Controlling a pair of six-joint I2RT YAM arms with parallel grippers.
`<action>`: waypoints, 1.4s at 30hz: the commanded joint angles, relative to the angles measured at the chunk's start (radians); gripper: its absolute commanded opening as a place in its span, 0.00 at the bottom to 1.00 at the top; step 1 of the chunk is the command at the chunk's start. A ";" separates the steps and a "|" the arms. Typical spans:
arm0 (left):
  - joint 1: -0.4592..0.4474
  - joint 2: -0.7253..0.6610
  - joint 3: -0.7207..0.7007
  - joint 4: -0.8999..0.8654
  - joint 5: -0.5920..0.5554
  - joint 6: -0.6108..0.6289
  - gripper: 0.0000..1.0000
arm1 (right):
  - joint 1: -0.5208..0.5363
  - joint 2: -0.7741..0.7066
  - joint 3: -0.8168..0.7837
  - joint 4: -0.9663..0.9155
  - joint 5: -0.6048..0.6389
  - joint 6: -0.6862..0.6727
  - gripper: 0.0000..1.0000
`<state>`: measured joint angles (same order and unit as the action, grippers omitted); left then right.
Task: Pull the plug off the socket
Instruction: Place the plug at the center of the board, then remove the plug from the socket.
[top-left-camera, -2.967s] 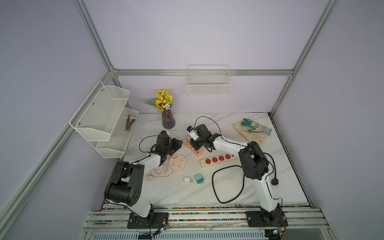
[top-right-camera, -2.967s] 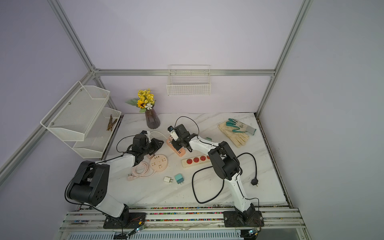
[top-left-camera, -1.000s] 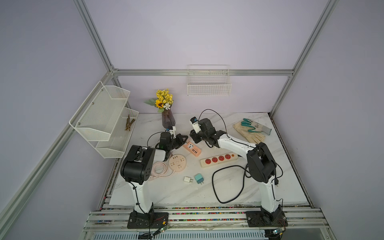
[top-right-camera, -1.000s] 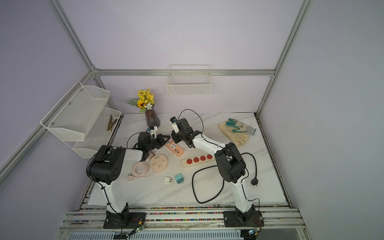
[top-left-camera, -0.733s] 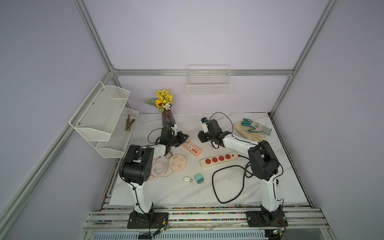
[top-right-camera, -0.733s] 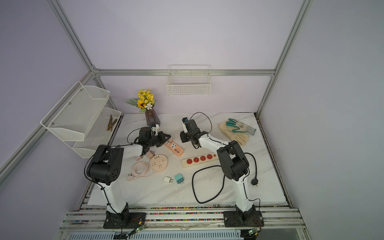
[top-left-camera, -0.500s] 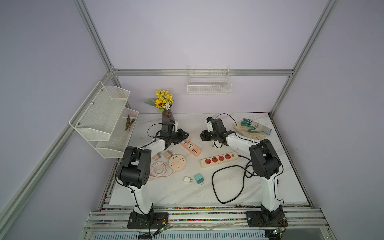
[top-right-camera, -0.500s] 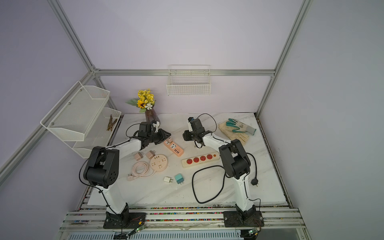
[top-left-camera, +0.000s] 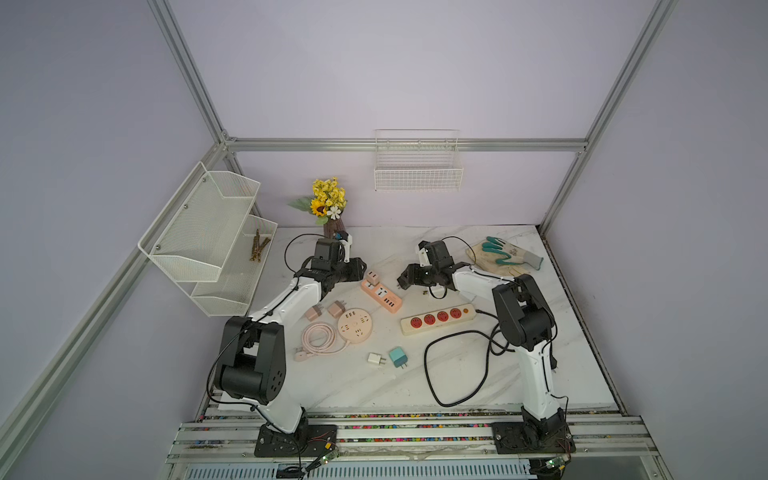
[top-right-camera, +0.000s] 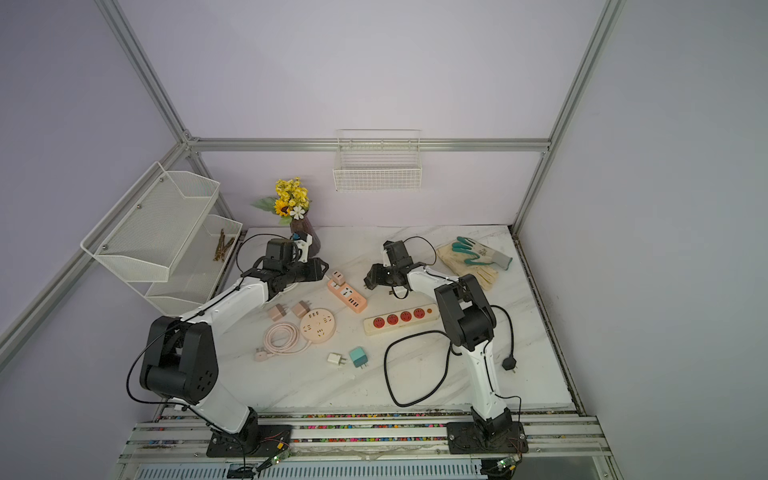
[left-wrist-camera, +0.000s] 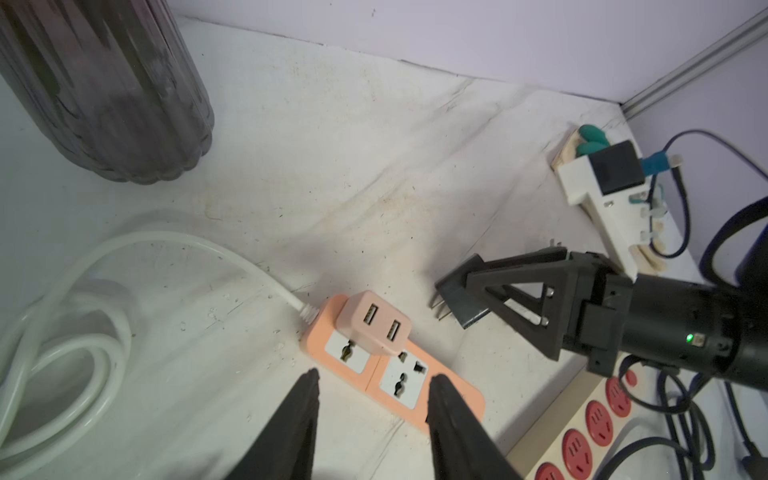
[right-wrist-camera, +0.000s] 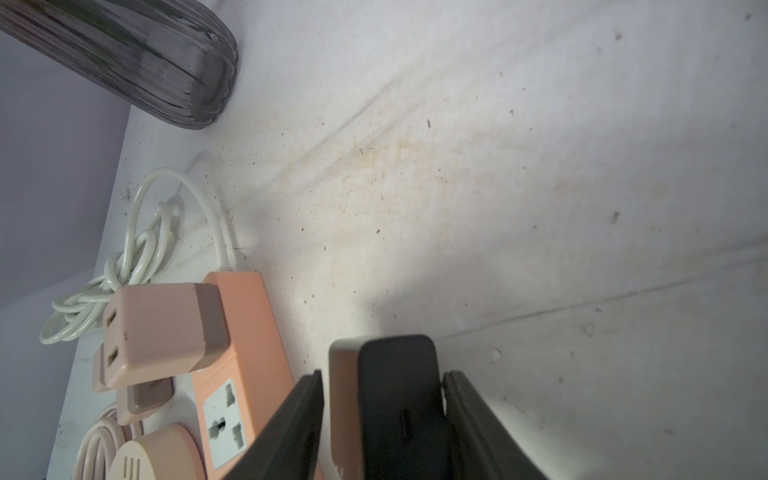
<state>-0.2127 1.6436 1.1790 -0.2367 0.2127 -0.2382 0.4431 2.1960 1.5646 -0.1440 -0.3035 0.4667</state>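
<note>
The orange socket strip (top-left-camera: 381, 294) (top-right-camera: 347, 296) lies on the marble table, with a pink USB adapter (left-wrist-camera: 374, 328) (right-wrist-camera: 162, 328) plugged into its far end. The black plug (left-wrist-camera: 461, 301) (right-wrist-camera: 395, 395) is out of the strip, to its right. It sits between the fingers of my right gripper (top-left-camera: 404, 282) (right-wrist-camera: 382, 374), which stands open with a thin gap on each side of the plug. My left gripper (top-left-camera: 359, 266) (left-wrist-camera: 376, 376) is open and empty, just left of and above the strip's far end.
A dark vase (top-left-camera: 332, 228) with flowers stands behind the left arm. Gloves (top-left-camera: 505, 255) lie at the back right. In front are a cream strip with red sockets (top-left-camera: 437, 319), its black cable (top-left-camera: 457, 365), a round pink socket (top-left-camera: 354, 325) and small chargers (top-left-camera: 398, 357).
The right gripper has carried the black plug away from the orange strip to the right and its jaws have widened. The left gripper has let go of the strip, opened and drawn back.
</note>
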 joint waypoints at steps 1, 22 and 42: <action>-0.016 -0.007 0.005 -0.043 -0.051 0.218 0.48 | -0.006 -0.024 0.037 -0.077 0.081 0.014 0.55; -0.048 0.143 0.131 -0.136 -0.031 0.615 0.73 | 0.115 -0.105 -0.164 0.280 -0.228 0.313 0.15; -0.051 0.290 0.211 -0.069 0.050 0.585 0.65 | 0.152 -0.012 -0.157 0.238 -0.154 0.277 0.00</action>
<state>-0.2588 1.9297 1.3582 -0.3424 0.2394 0.3511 0.5964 2.1685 1.4021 0.1017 -0.4843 0.7658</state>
